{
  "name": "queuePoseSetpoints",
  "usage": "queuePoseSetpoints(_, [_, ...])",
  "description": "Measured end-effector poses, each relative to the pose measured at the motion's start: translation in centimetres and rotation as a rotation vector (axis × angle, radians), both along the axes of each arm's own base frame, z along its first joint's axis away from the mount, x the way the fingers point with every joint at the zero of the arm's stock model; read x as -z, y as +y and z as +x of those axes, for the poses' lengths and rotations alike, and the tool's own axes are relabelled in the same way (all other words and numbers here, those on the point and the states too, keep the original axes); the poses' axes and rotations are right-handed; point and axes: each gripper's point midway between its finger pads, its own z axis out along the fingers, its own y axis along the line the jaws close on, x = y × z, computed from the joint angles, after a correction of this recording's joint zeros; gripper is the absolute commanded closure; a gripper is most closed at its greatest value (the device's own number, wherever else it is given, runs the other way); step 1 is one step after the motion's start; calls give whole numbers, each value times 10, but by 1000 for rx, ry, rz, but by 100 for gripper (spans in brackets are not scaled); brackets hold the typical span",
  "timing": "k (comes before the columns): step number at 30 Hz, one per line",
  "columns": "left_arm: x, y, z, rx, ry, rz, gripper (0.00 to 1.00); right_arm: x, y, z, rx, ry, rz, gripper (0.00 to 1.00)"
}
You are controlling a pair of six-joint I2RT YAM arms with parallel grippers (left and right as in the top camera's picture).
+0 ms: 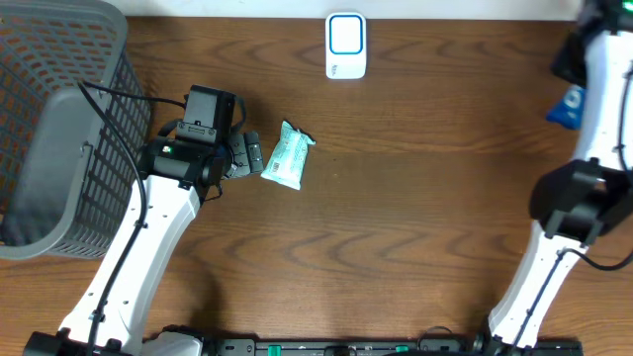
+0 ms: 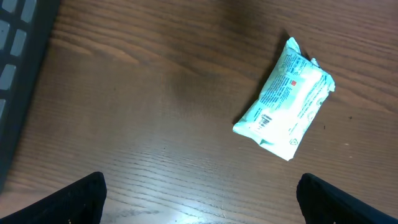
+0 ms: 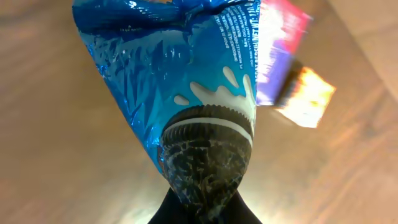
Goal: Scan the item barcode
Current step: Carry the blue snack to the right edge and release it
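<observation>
Blue crinkled plastic cookie packet (image 3: 186, 93) clamped in right end effector (image 3: 202, 214), up at right edge of brown wooden desk (image 1: 415, 218).
Left end effector (image 2: 202, 199) spread wide, just beside pale green rectangular wipes packet (image 1: 287, 156) lying flat on desk, barcode side up. White scanner with blue-ringed window (image 1: 345, 44) well apart at far edge.

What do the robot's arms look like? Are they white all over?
Not all over. The left arm and right arm are long smooth white tubes joined by chunky black joints. A thin black cable loops off the left one, near a tiny green light. The left gripper is a boxy black block with dark fingers.
</observation>
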Motion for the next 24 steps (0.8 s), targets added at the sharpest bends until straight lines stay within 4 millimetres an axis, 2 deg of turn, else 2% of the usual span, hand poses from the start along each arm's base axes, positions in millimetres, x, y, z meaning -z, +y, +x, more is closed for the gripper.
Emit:
queuePoseSetpoints(5, [0,0,0,0,0,0,2,32,-58,-44,135,92,15,98])
queuePoseSetpoints(6, [0,0,0,0,0,0,2,35,-62,-48,146,101,18,92])
queuePoseSetpoints(7, [0,0,0,0,0,0,2,42,-70,-55,166,116,24,81])
queuePoseSetpoints(10, [0,0,0,0,0,0,2,55,-82,-70,200,148,36,33])
queuePoseSetpoints(12, [0,0,0,0,0,0,2,60,-87,-79,218,167,45,23])
queuePoseSetpoints(16, [0,0,0,0,0,0,2,64,-91,-89,238,183,66,19])
queuePoseSetpoints(19, [0,0,0,0,0,0,2,67,-86,-88,231,174,106,22])
queuePoseSetpoints(22, [0,0,0,0,0,0,2,72,-69,-77,192,137,200,25])
queuePoseSetpoints(24, [0,0,0,0,0,0,2,76,-49,-64,143,107,280,24])
